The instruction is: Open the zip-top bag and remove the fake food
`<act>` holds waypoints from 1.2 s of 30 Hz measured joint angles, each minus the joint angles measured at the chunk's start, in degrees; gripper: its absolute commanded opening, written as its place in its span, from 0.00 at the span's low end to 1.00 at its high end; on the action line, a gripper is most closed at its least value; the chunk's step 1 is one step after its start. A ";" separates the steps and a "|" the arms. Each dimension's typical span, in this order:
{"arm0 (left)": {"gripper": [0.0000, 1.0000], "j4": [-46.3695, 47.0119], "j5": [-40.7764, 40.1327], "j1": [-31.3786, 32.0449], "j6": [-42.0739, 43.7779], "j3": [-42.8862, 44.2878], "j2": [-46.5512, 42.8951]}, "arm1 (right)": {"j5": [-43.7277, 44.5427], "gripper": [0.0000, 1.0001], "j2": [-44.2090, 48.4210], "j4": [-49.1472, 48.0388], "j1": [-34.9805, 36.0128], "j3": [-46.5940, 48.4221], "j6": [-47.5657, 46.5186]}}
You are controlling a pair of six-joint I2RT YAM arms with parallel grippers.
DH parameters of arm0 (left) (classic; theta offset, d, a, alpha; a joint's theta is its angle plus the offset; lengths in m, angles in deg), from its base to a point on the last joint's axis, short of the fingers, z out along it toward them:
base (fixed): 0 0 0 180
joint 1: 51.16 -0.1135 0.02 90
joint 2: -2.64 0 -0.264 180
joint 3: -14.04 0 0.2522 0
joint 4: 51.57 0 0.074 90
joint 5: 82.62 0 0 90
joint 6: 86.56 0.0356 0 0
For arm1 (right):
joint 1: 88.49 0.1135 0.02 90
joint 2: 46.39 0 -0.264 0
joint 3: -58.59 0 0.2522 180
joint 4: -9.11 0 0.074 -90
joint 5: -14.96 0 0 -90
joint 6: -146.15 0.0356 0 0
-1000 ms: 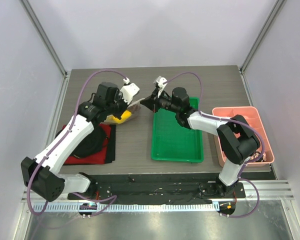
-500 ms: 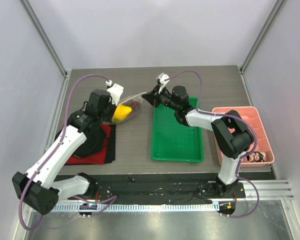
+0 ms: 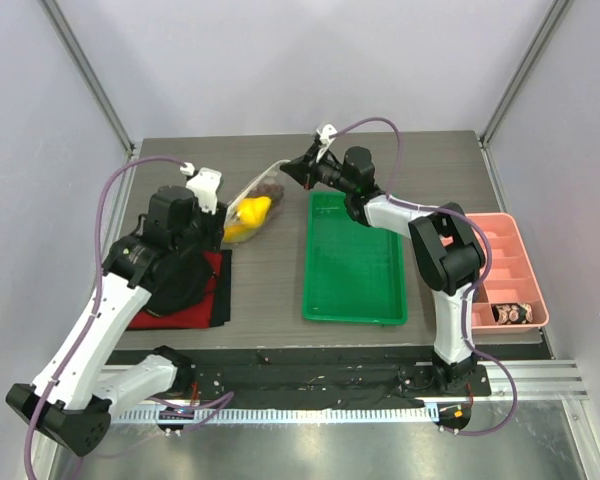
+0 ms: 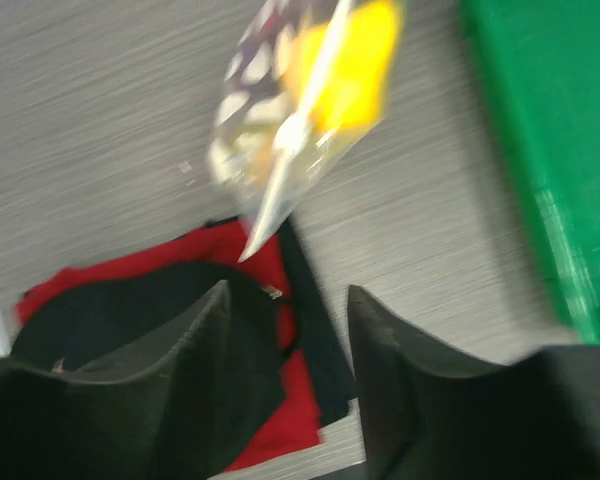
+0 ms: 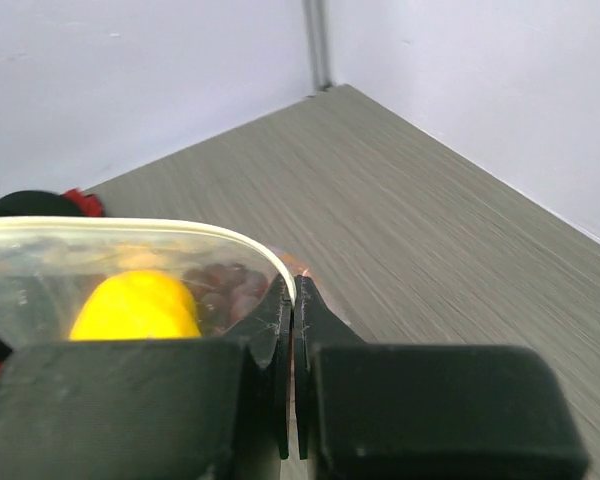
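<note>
The zip-top bag [image 3: 248, 200] is clear with white dots and hangs from its zip strip, slanting down to the left above the table. My right gripper [image 3: 293, 169] is shut on the strip's end [image 5: 280, 272]. Inside I see the yellow piece [image 3: 252, 213] and the dark red grape cluster [image 3: 270, 186]; both show in the right wrist view, yellow [image 5: 135, 305] and grapes [image 5: 225, 290]. The glossy red piece is hidden. My left gripper [image 3: 215, 222] is open and empty, just left of the bag. In the left wrist view its jaws [image 4: 287, 290] stand apart below the bag [image 4: 280, 120].
A green tray [image 3: 355, 260] lies right of the bag. A pink divided bin [image 3: 490, 265] holding small items stands at the far right. A red cloth [image 3: 208, 290] with a black lump [image 3: 175, 285] on it lies under my left arm.
My left gripper let go of the bag and drew back to the left and toward the near edge. My right gripper carried the bag farther back.
</note>
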State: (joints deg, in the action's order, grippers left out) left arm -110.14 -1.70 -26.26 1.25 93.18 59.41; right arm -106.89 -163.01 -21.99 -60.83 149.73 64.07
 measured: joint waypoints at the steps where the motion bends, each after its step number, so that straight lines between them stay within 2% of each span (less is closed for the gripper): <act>1: 0.61 0.04 1.40 -0.17 -0.46 0.87 0.09 | -1.99 0.01 -0.61 -0.20 -0.07 0.85 0.07; 4: 0.64 0.37 6.88 -2.25 -4.07 6.80 3.56 | -7.67 0.01 -1.66 -2.01 -0.07 1.88 1.55; 7: 0.59 2.19 11.41 -5.03 -9.33 15.06 11.34 | -13.27 0.01 -2.32 -4.66 -0.02 1.90 3.50; 10: 0.53 4.09 15.26 -7.15 -13.44 18.67 17.57 | -17.46 0.01 -2.51 -6.54 -0.02 1.90 5.03; 14: 0.52 5.64 23.34 -9.90 -17.27 22.10 27.45 | -21.92 0.01 -2.56 -8.20 -0.02 1.90 5.92; 18: 0.52 5.73 27.28 -10.45 -18.14 22.69 33.46 | -24.68 0.01 -2.58 -8.17 -0.02 2.01 5.66; 20: 0.51 5.77 27.96 -10.40 -18.18 22.69 34.23 | -25.27 0.01 -2.58 -8.00 -0.04 2.10 5.31; 24: 0.41 5.77 28.85 -10.40 -18.47 23.28 34.36 | -26.18 0.01 -2.58 -7.52 -0.09 2.16 3.98; 36: 0.22 6.47 30.42 -10.40 -18.58 23.74 35.23 | -26.53 0.01 -2.60 -3.98 -0.09 3.78 -0.74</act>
State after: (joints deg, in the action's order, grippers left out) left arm -103.67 28.72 -36.66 -17.33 116.92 94.64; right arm -133.43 -165.61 -25.97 -60.92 153.51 63.33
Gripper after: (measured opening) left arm 0.264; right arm 0.032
